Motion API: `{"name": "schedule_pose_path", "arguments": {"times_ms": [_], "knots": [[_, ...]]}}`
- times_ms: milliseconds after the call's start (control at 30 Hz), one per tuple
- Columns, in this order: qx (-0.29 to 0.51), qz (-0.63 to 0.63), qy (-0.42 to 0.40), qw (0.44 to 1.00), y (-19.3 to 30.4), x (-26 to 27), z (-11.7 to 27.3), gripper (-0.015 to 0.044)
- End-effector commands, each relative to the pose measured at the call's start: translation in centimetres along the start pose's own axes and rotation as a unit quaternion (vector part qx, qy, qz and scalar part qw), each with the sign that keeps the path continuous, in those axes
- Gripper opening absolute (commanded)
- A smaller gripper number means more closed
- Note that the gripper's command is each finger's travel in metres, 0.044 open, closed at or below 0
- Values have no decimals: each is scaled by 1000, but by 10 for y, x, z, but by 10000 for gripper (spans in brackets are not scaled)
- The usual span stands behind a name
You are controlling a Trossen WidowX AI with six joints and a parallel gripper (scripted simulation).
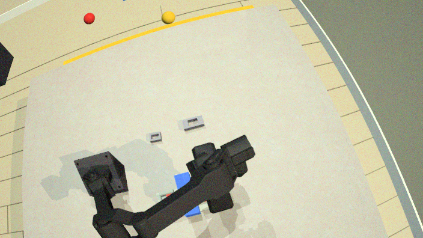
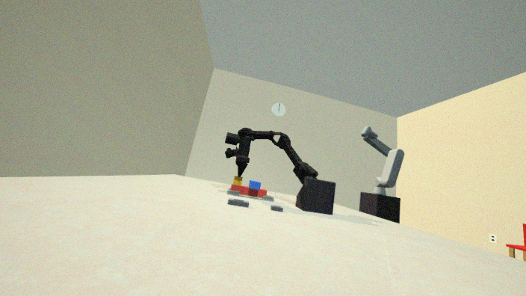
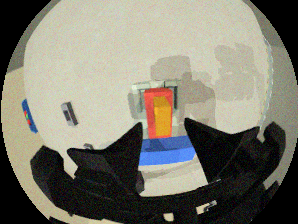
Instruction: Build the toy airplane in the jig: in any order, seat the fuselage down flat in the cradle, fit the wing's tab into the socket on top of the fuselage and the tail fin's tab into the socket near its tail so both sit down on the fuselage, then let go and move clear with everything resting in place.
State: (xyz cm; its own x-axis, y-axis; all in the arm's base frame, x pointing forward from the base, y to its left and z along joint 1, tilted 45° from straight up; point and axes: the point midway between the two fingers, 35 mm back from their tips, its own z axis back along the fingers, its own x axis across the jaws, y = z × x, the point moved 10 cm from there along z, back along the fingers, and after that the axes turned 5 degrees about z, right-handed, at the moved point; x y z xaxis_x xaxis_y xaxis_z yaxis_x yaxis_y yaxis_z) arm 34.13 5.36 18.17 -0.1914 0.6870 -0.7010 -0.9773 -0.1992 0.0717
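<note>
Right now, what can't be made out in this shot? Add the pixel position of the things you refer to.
- Tail fin's tab (image 2: pixel 237 181) (image 3: pixel 162 117): out of sight under the yellow fin, exterior and wrist.
- Wing's tab: under the blue wing (image 1: pixel 193 211) (image 2: pixel 255 185) (image 3: pixel 167 156), all views.
- Yellow fin from above: covered by the arm (image 1: pixel 207 183) (image 2: pixel 263 134).
- Clock's reading (image 2: pixel 279 109): too small, exterior.
- Blue panel's markings (image 3: pixel 29 116): blurred, wrist.

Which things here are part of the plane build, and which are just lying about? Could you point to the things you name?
Build:
- fuselage (image 2: pixel 244 191) (image 3: pixel 151 114)
- wing (image 1: pixel 182 180) (image 2: pixel 255 185) (image 3: pixel 167 156)
- fin (image 2: pixel 237 181) (image 3: pixel 162 117)
- jig (image 1: pixel 161 195) (image 2: pixel 233 193) (image 3: pixel 137 87)

Lying about:
- red ball (image 1: pixel 89 18)
- yellow ball (image 1: pixel 168 17)
</note>
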Motion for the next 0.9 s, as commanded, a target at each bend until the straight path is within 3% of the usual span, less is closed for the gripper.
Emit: {"name": "schedule_pose_path", "arguments": {"times_ms": [0, 867], "knots": [[-10, -1, -1, 1000, 1, 2, 54, 260], [-10, -1, 0, 1000, 0, 0, 64, 260]]}}
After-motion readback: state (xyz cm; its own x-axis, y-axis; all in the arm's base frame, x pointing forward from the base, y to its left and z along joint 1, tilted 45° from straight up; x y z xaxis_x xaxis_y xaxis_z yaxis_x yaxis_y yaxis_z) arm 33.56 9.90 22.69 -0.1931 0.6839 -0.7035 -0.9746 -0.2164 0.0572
